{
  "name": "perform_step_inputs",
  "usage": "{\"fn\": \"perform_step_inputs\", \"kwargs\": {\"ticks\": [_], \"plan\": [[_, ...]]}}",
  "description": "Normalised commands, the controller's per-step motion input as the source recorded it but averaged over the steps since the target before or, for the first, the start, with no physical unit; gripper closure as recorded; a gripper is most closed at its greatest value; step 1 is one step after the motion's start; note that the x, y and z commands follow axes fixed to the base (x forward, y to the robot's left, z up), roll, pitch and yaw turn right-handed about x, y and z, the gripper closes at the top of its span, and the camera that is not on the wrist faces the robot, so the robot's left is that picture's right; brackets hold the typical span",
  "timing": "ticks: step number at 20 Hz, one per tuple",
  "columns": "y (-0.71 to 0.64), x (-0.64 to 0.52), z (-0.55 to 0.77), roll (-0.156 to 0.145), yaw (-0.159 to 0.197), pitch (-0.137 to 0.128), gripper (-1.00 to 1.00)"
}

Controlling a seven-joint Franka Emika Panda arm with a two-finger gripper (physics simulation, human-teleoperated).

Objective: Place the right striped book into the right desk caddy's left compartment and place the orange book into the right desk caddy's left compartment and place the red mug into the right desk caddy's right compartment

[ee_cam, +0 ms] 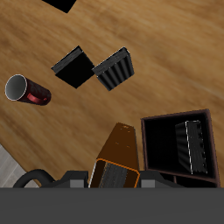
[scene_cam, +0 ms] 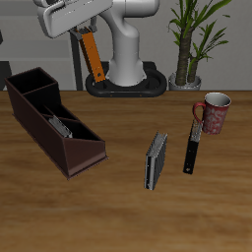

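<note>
Orange book, one, apparently clamped in the end effector.

Exterior high, frontal; wrist looks down; both show caddy

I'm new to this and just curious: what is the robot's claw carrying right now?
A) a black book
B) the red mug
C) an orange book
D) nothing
C: the gripper is closed on the orange book, which hangs in the air above the table.
</note>
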Motion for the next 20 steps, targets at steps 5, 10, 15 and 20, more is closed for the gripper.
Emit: {"fn": "perform_step_inputs", "kwargs": {"ticks": [5,10,15,20], "plan": [[-0.54,0.10,0.07,-0.063,0.079,-0.004,1.00],[-0.35,0.12,-0.04,0.006,0.095,0.033,1.00],[-0.18,0.13,-0.02,0.019,0.067,0.018,1.00],[-0.12,0.18,-0.06,0.021,0.060,0.016,1.00]]}}
